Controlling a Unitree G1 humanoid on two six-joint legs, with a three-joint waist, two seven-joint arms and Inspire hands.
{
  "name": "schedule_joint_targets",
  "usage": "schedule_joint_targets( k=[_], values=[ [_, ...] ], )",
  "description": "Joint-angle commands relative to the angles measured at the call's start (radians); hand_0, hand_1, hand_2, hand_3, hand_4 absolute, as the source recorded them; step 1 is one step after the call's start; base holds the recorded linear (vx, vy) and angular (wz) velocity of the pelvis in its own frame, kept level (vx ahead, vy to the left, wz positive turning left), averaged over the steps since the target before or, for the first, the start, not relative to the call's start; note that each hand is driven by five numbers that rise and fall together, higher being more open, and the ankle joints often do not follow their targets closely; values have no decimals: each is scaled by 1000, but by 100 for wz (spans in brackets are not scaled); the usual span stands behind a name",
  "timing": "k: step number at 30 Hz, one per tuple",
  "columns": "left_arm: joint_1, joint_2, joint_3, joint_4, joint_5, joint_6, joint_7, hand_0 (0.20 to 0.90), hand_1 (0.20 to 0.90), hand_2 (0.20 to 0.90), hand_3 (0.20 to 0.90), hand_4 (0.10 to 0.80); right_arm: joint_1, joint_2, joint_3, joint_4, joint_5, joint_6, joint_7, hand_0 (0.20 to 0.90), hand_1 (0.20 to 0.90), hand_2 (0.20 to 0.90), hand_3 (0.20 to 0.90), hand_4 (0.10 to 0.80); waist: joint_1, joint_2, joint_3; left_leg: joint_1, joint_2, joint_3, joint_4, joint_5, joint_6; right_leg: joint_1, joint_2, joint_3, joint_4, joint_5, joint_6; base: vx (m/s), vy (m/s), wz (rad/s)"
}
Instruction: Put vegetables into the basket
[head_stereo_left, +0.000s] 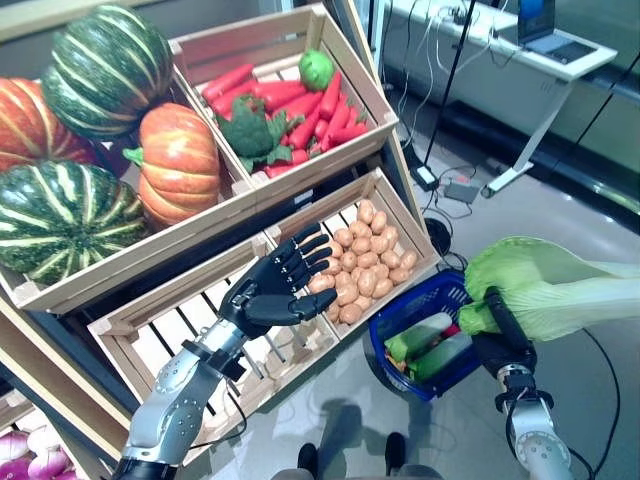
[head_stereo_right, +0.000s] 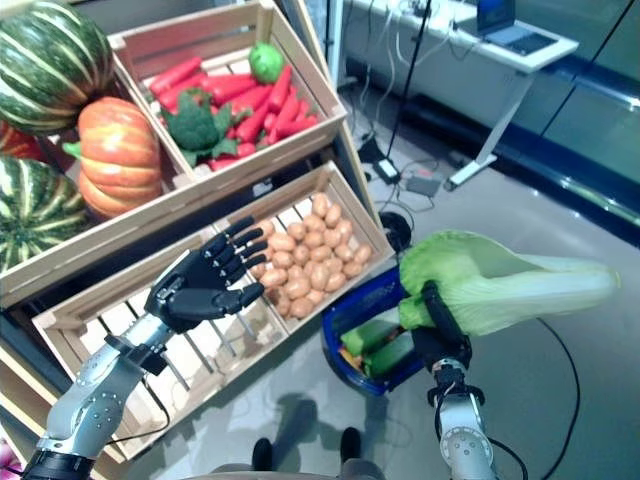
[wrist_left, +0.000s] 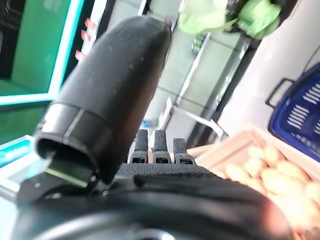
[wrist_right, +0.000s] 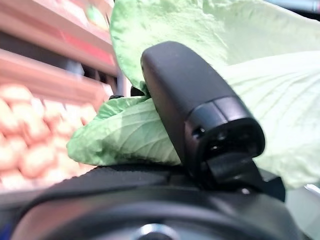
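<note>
Right robot hand (head_stereo_right: 443, 335) clamped round a cabbage (head_stereo_right: 505, 279) above the basket (head_stereo_right: 343, 318). Left robot hand (head_stereo_left: 281, 284) spread wide, empty, over the potatoes (head_stereo_left: 365, 261).

silver-grey arms (head_stereo_left: 175, 395); dark hands, black segmented fingers (head_stereo_left: 300, 262).

A mock grocery stall inside a lab or office: tiered wooden crates (head_stereo_left: 372, 125) of pumpkins (head_stereo_left: 178, 160), red peppers and potatoes (head_stereo_left: 362, 262); at 1 o'clock, a desk (head_stereo_left: 520, 45) with laptop (head_stereo_left: 545, 25).
</note>
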Motion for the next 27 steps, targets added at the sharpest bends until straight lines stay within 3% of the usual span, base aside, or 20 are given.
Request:
schedule_joint_targets(
  k=[1,6,12,17,21,23,27],
  values=[
    [-188,36,-5,-25,-53,-193,36,900,900,900,900,800,-218,-87,-62,-39,75,-136,11,300,300,300,300,400,8,22,119,-56,-10,-48,35,-47,-17,24,0,-29,92,-93,7,-233,-81,3],
    [-255,46,-41,7,-55,-232,40,900,900,900,900,800,-314,-130,-50,36,93,-155,-5,300,300,300,300,400,24,35,223,-186,-33,-64,155,-51,-19,-75,3,-33,192,-110,-8,-180,-85,9],
    [-349,45,-106,23,-62,-266,76,900,900,900,900,800,-481,-185,-4,156,53,-164,-31,300,300,300,300,400,45,58,345,-406,-55,-76,307,-55,-14,-288,-23,-65,367,-135,-16,-164,-57,12],
    [-386,41,-161,24,-30,-259,85,900,900,900,900,800,-544,-225,38,176,25,-130,-26,300,300,300,300,400,54,62,345,-558,-66,-80,417,-80,-7,-453,-46,-61,499,-166,-18,-33,-10,9],
    [-415,41,-167,44,-33,-278,117,900,900,900,900,800,-589,-254,41,217,16,-101,-47,300,300,300,300,400,58,64,345,-644,-69,-79,492,-100,-1,-546,-60,-52,579,-184,-20,-21,23,16],
    [-438,44,-167,72,-59,-301,131,900,900,900,900,800,-655,-298,40,318,33,-86,-80,300,300,300,300,400,67,80,345,-747,-69,-76,617,-140,-5,-651,-76,-37,699,-215,-28,-29,30,9],
    [-456,48,-169,74,-73,-298,137,900,900,900,900,800,-699,-311,37,365,32,-68,-99,300,300,300,300,400,74,88,345,-801,-71,-74,669,-159,5,-712,-77,-28,762,-229,-33,-6,5,0]
  ],
)
